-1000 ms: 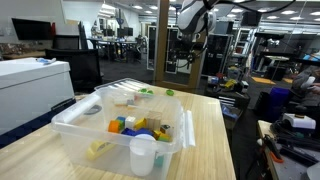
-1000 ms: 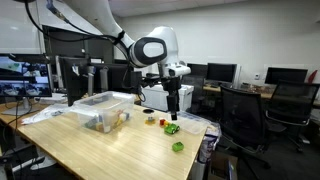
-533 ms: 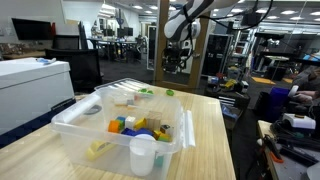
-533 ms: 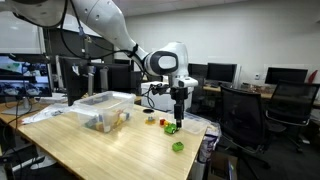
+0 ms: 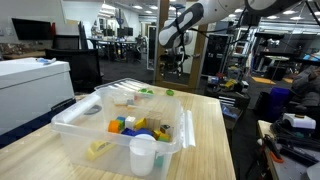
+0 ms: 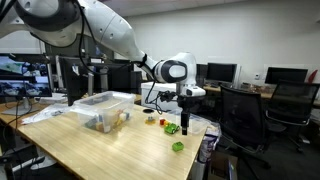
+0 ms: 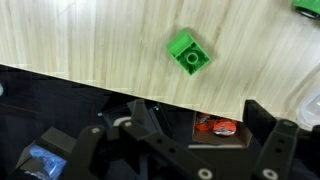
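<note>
— Where was your hand (image 6: 184, 122)?
— Over the surface (image 7: 90, 40), spread wide, holding nothing.
— And the green block (image 7: 188, 52)?
— Loose near the surface's edge, just under my hand. I hung upright so my open jaws cleared it.

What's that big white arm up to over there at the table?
The robot arm's gripper hangs open near an edge of the wooden table, holding nothing. The thing nearest to it is a small green block lying on the tabletop, untouched. Further along the table sits a clear plastic bin with colourful blocks inside, and a white cup stands inside it.
</note>
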Tool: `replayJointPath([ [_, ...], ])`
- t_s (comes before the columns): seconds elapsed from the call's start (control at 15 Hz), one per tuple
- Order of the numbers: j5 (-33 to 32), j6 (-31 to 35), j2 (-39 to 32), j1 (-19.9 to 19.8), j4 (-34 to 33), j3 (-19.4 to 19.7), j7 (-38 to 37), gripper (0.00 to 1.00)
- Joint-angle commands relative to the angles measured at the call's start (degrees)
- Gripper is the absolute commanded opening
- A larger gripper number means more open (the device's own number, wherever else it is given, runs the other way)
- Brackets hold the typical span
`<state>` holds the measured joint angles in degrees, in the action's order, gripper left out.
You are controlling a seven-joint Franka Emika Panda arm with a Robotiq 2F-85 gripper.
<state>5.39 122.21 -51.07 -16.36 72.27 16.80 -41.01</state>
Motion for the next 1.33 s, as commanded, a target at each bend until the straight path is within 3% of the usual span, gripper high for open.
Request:
replayJointPath([
  [0.0,0.0,0.0,0.0,0.0,0.0,0.0,0.0,1.0],
  [0.6,-4.5,0.8,-1.4,4.1,1.6,-0.1,1.9,1.0],
  [1.27,-4.7,4.2,-5.9,3.7,2.4,1.4,0.8,1.0],
])
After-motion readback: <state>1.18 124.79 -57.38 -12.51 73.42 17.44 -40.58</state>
